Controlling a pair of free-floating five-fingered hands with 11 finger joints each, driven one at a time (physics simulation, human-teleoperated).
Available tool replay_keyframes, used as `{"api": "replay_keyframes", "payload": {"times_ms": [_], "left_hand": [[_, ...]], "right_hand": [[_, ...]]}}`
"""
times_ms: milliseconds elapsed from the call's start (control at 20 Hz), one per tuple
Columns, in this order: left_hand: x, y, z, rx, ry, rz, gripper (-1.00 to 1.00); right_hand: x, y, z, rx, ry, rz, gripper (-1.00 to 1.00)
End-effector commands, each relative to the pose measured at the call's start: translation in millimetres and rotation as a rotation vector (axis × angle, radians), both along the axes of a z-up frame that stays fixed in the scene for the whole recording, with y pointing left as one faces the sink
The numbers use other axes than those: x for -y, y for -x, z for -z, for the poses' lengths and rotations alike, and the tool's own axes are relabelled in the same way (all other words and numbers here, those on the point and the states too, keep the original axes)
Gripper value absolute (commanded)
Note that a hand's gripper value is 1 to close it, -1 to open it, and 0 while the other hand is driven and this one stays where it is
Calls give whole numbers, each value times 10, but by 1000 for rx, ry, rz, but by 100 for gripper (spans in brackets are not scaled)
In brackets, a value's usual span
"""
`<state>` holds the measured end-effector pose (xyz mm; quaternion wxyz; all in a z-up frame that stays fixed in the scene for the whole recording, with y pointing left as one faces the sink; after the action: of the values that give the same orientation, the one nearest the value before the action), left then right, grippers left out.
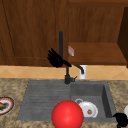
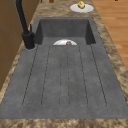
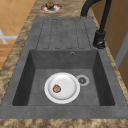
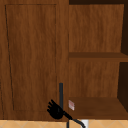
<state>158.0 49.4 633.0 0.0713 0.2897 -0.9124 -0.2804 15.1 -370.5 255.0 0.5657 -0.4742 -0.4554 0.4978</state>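
Observation:
My left hand (image 1: 55, 59) hovers with its fingers spread, holding nothing, just left of the black faucet's (image 1: 61, 42) upright pipe and in front of the wall cabinet. In the upper view the left hand (image 4: 55, 110) sits by the same pipe (image 4: 61, 93). My right hand (image 1: 121, 118) hangs low at the sink's front right corner, over the counter edge. A red ball (image 1: 67, 115) shows at the sink's front rim. In the basin lies a white plate (image 1: 87, 108) (image 3: 62, 87) with a small brown morsel (image 3: 56, 88) on it.
A red-rimmed plate with brown food (image 1: 3, 105) (image 3: 51, 7) sits on the left counter. Another white plate holds a yellow item (image 2: 81, 7) on the right counter. A white socket plate is on the wall behind the spout. A small pink object (image 4: 71, 105) rests on the open shelf (image 4: 97, 105) beside the closed cabinet door (image 4: 32, 57).

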Motion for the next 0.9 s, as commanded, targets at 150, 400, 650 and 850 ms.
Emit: {"api": "replay_keyframes", "payload": {"times_ms": [150,400,650,850], "left_hand": [[1,82,-96,12,129,-88,-100],[2,149,-183,13,133,-96,-100],[2,212,-266,28,135,-108,-100],[0,256,-324,43,137,-122,-100]], "right_hand": [[0,0,0,0,0,0,0],[0,0,0,0,0,0,0],[0,0,0,0,0,0,0],[0,0,0,0,0,0,0]]}}
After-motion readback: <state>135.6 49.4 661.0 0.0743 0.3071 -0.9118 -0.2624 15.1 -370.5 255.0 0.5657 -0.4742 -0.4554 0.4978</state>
